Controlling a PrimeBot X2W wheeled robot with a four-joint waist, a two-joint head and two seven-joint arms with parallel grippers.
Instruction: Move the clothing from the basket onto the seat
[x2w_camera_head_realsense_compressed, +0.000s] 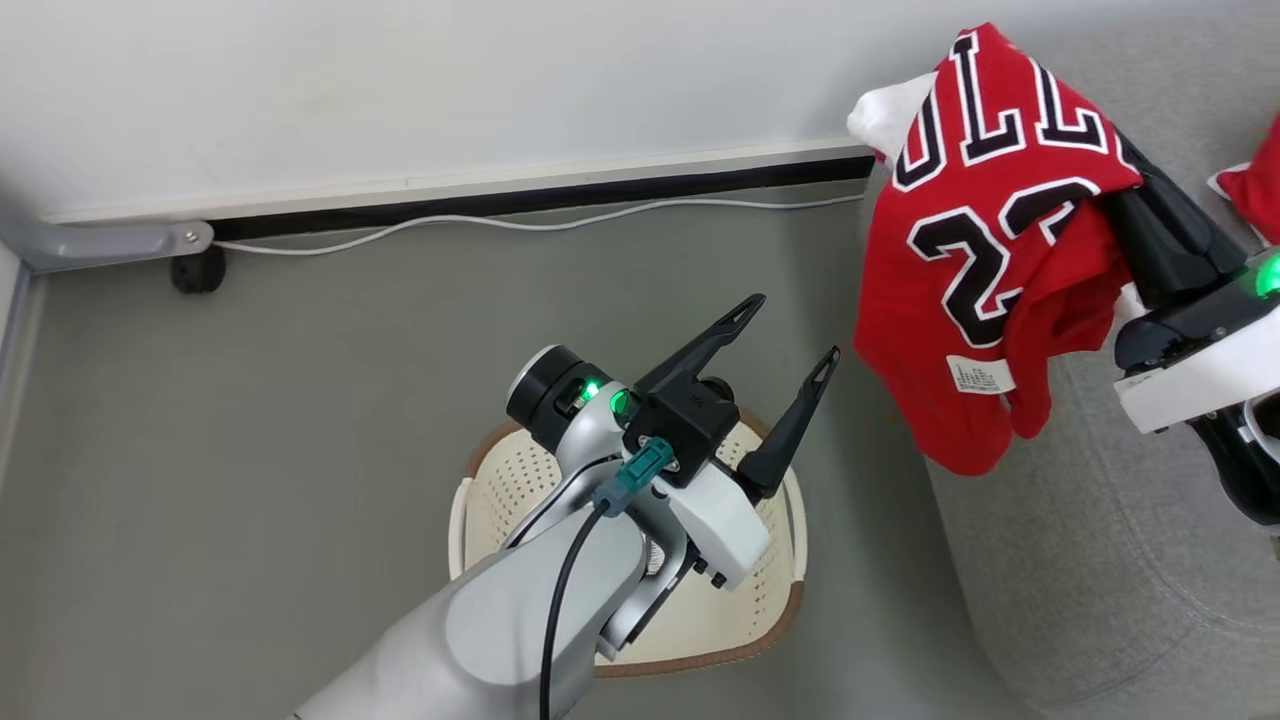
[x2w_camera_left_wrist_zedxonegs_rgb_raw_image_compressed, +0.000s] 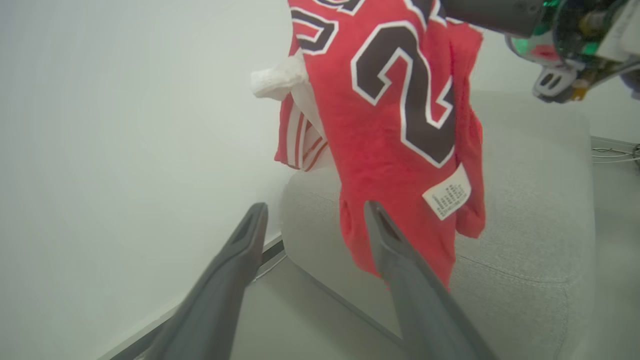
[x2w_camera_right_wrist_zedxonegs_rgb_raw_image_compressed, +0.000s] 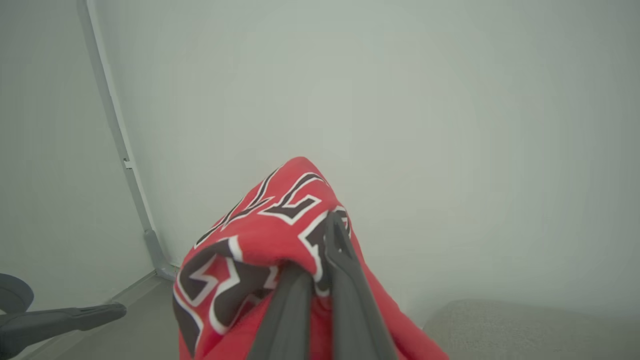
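Take the basket (x2w_camera_head_realsense_compressed: 790, 612) as your marker; it stands on the grey floor. Far to its left, by the wall, you see a black caster (x2w_camera_head_realsense_compressed: 197, 272) on a grey metal leg, and a white cable (x2w_camera_head_realsense_compressed: 520, 222) runs along the skirting behind the basket.

Straight above the basket is your left tool (x2w_camera_head_realsense_compressed: 794, 325). Its two dark fingers stand wide apart with nothing between them, tips aimed away from the basket and to the right, toward the red jersey (x2w_camera_head_realsense_compressed: 980, 250).

The jersey hangs up and to the right of the basket, clear of it. Its long axis runs downward. The black lettering is at the top where the cloth is bunched, the number sits below that, and the hem with a small white tag (x2w_camera_head_realsense_compressed: 980, 375) points down. In the left wrist view the lower edge hangs in front of the sofa's rounded corner; you cannot tell whether it touches.

Your right tool (x2w_camera_right_wrist_zedxonegs_rgb_raw_image_compressed: 318, 250) is further right of the basket, fingers together and clamped on the jersey's top fold, which drapes over them.

The grey sofa (x2w_camera_head_realsense_compressed: 1080, 560) sits just right of the basket. A second red piece (x2w_camera_head_realsense_compressed: 1262, 185) lies on it, farthest from the basket.
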